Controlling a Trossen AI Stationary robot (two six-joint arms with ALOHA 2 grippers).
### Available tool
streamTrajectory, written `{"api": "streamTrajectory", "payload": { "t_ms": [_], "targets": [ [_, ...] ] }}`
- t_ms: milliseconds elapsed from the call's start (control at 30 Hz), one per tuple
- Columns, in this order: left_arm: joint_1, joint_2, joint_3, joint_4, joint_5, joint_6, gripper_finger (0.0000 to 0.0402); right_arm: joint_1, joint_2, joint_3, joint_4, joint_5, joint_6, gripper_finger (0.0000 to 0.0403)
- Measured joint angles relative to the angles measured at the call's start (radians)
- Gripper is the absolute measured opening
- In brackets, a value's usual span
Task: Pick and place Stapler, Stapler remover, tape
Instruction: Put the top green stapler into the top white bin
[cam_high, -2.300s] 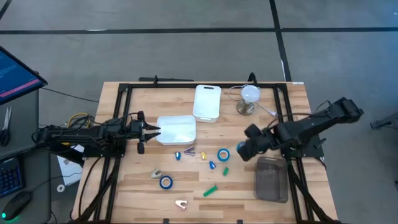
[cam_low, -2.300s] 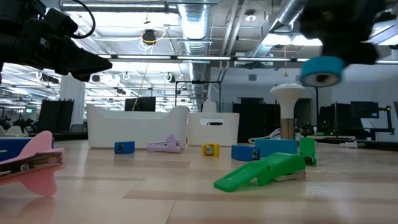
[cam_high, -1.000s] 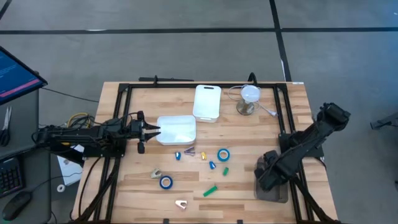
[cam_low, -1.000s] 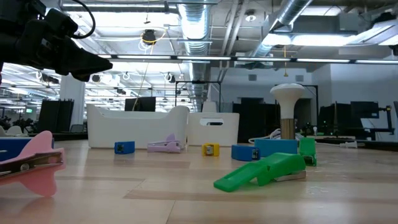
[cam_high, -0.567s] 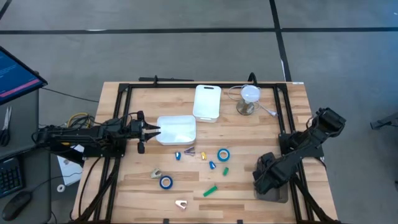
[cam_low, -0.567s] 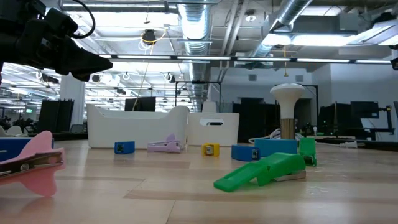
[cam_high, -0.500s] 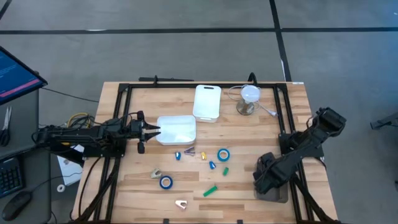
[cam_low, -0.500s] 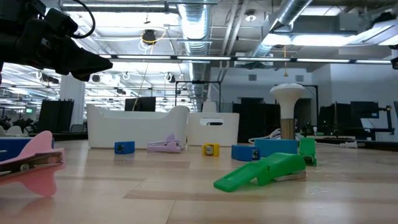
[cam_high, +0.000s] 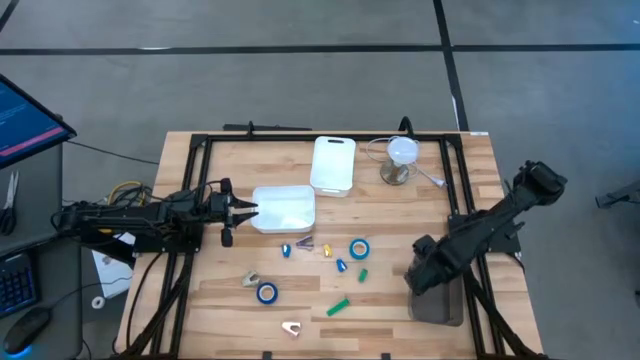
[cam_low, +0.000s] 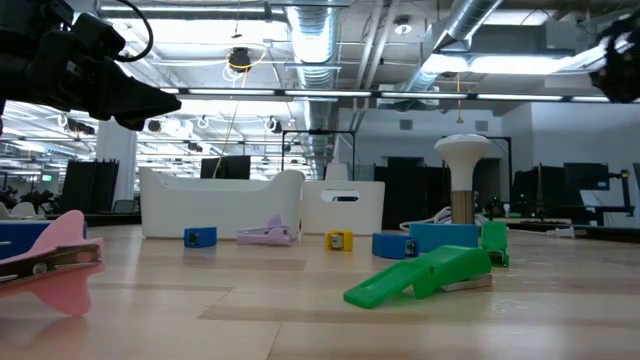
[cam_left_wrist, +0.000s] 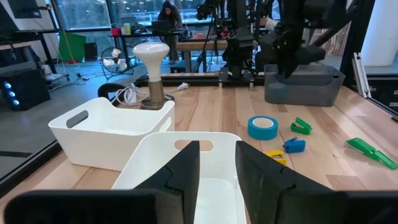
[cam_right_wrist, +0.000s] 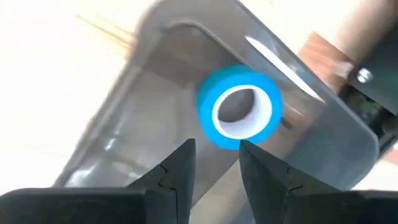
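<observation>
One roll of blue tape (cam_right_wrist: 241, 109) lies inside the grey bin (cam_right_wrist: 118, 134) at the table's right. My right gripper (cam_right_wrist: 214, 165) hangs open above it, pointing down, and touches nothing; in the high view this gripper (cam_high: 419, 274) stands over the bin's far end. Two more tape rolls (cam_high: 359, 248) (cam_high: 266, 292) lie flat on the wood. A green stapler (cam_high: 338, 307) rests nearer the front edge, a pink stapler remover (cam_high: 291, 327) near the front. My left gripper (cam_left_wrist: 217, 168) waits open and level at the white tub (cam_high: 285, 208).
A second white tub (cam_high: 333, 165) and a mushroom-shaped lamp (cam_high: 402, 155) with its cable stand at the back. Small blue, yellow and green staplers and a purple remover (cam_high: 303, 242) lie mid-table. Black frame rails (cam_high: 455, 200) run along the sides.
My right gripper has come down a little over the grey bin and shifted toward the table's front edge, its wrist rolling; the arm now shows in the low view's top right corner. The tape it carried earlier lies in the bin.
</observation>
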Motion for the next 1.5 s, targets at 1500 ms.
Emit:
{"api": "streamTrajectory", "payload": {
  "t_ms": [1500],
  "targets": [
    [0.0,0.032,-0.001,0.01,0.0,-0.003,0.0095,-0.458,0.012,0.1,0.702,0.178,-2.045,0.0093]
  ]
}}
